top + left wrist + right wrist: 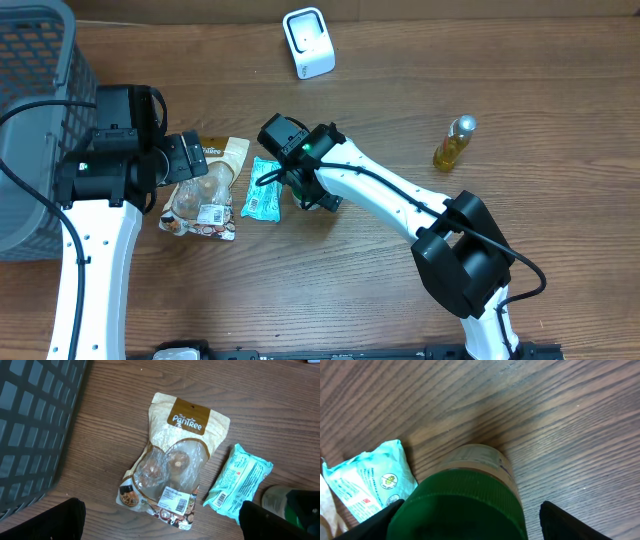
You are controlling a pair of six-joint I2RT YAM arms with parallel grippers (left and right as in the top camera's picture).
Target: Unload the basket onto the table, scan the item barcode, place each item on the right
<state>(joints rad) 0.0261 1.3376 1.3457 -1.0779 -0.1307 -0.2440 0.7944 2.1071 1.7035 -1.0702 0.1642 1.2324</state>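
My right gripper is open and straddles the green lid of a jar that stands upright on the table. Its left finger sits against the lid and its right finger stands clear of it. In the overhead view that gripper covers the jar. A teal packet lies just left of the jar. A tan PanTree snack bag with a white barcode label lies flat under my left gripper, which is wide open above it and holds nothing. A white scanner stands at the back.
A grey mesh basket fills the left edge, close to the left arm. A small bottle of yellow liquid stands at the right. The right arm's links stretch across the table's middle.
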